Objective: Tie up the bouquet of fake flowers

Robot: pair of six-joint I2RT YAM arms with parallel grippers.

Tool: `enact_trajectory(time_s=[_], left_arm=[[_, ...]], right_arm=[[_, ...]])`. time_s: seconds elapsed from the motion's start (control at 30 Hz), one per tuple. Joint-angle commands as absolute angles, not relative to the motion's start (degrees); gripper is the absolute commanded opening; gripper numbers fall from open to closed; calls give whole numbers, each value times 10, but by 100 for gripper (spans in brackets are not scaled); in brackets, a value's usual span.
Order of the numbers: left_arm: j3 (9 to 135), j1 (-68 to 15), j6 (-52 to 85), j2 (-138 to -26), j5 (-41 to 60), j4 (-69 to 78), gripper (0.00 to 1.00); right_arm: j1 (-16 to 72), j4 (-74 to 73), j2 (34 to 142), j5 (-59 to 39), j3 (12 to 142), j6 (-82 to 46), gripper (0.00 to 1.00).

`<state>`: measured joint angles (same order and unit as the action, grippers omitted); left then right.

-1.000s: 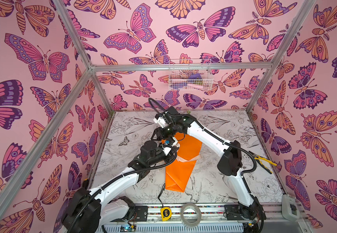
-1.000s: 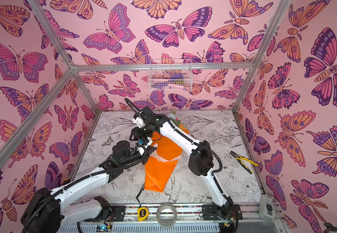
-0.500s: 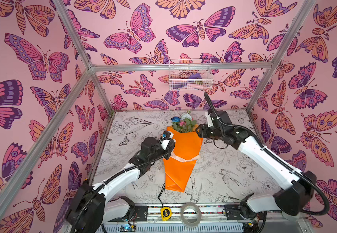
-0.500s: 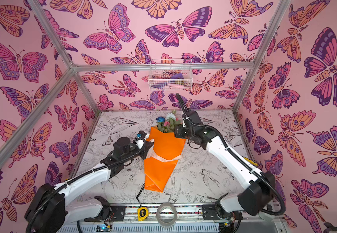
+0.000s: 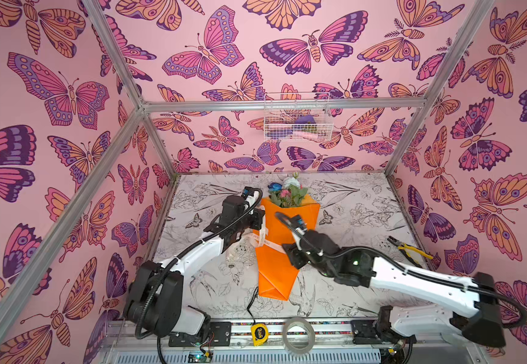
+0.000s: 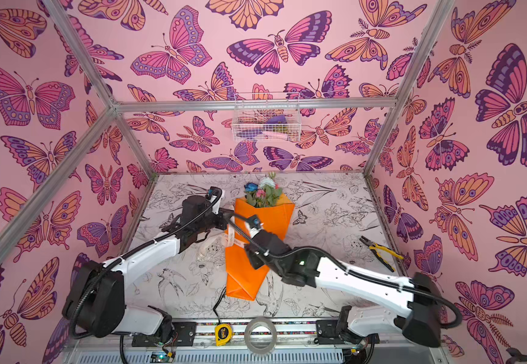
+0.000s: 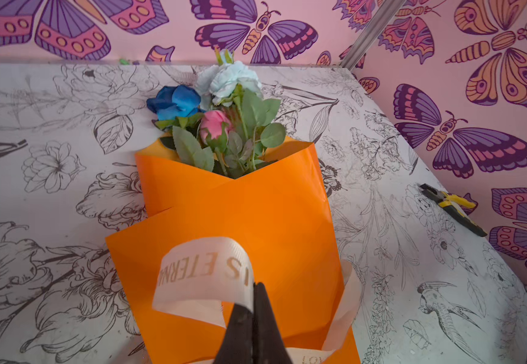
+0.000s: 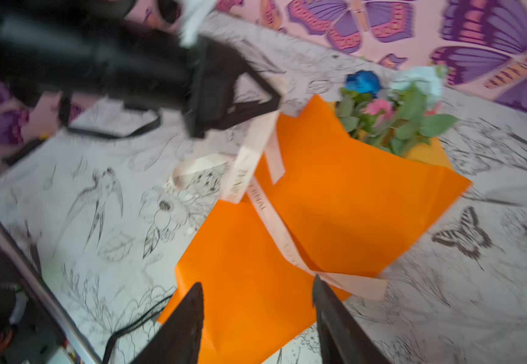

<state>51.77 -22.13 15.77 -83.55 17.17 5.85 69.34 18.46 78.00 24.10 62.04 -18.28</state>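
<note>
In both top views the bouquet [image 5: 273,268] lies on the bench [image 5: 350,220] at the centre of the frame. Its flowers point toward the back wall and its orange paper tip toward the near rail. A cream ribbon [image 5: 260,239] crosses the paper near its left edge. Pliers [image 5: 410,252] lie at the bench's right edge.

In the left wrist view, the left end effector [image 7: 253,286] sits at bottom centre, clenched on a loop of the ribbon over the paper. The flowers sit at upper centre.

The right wrist view is blurred. The right end effector [image 8: 257,288] is at bottom centre, released, its jaws spread with nothing between them, above the paper's narrow part. One ribbon end lies just beside a finger; contact cannot be told.
</note>
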Motion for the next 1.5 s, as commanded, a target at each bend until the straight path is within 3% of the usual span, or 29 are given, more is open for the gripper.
enact_trajectory(time_s=[0.0, 0.27, 0.47, 0.8, 1.07, 1.2, 1.3, 1.37, 1.47], left_arm=[[545, -208, 201, -856, 206, 17, 0], [585, -176, 248, -902, 261, 0, 0], [597, -174, 254, -915, 267, -1, 0], [587, -173, 250, -910, 270, -1, 0], [585, -173, 249, -913, 273, 2, 0], [585, -173, 250, -918, 274, 3, 0], [584, -173, 250, -920, 275, 5, 0], [584, -173, 250, -919, 275, 5, 0], [582, -173, 246, -917, 275, 5, 0]], right_arm=[[753, 152, 875, 288, 681, -77, 57], [795, 111, 1081, 280, 792, 4, 58], [787, 79, 1182, 323, 858, 21, 73], [741, 67, 1281, 312, 940, -7, 85], [703, 74, 1334, 248, 984, -35, 84], [699, 79, 1352, 225, 997, -35, 74], [698, 83, 1359, 206, 1008, -32, 60], [698, 92, 1359, 196, 1015, -32, 46], [699, 97, 1337, 184, 1009, -34, 17]])
